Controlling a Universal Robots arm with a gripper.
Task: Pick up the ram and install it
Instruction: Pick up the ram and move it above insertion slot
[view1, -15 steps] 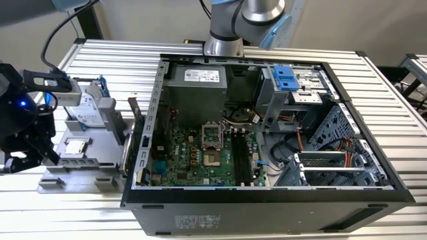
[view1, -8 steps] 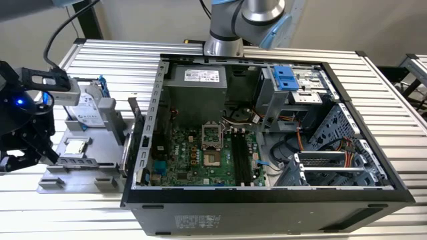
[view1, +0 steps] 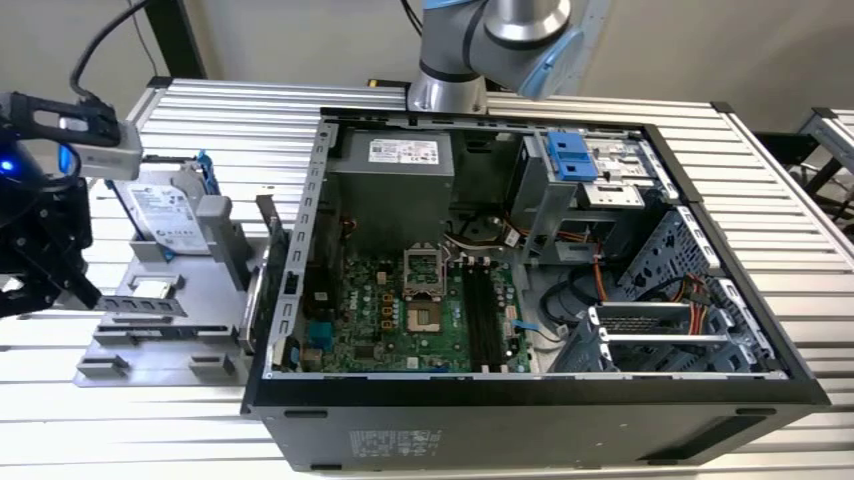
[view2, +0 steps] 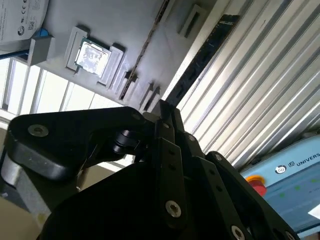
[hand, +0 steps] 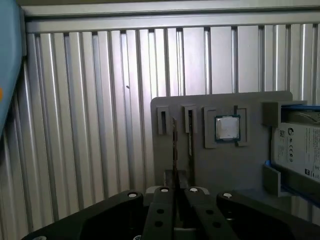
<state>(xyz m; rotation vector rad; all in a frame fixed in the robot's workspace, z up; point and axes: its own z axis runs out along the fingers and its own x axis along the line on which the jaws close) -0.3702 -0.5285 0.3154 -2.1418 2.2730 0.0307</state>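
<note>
Gripper (view2: 162, 107) fingers are drawn narrow, nearly parallel, and pinch the near end of the ram (view2: 200, 60). The stick runs straight out from between the tips in both wrist views. It has left its slot. The hand is black metal, with flat bolted links and round silver screw heads. In the exterior view it hangs at the left edge of the grey tray (view1: 147, 340), well apart from the open computer case (view1: 534, 420).

The ram is long, thin and dark, and the first wrist view shows it edge-on as a fine line (hand: 174, 150). A second thin stick (hand: 190, 142) stands just beside it, so two sticks in all. The tray is matte grey, moulded with rectangular pockets. It holds one square silver processor chip (hand: 227, 127) in a raised frame, and one hard drive (hand: 300, 150) with a pale label and blue brackets. Underneath lies a table (hand: 75, 125) of ribbed aluminium — long parallel grooves, dull shine.
</note>
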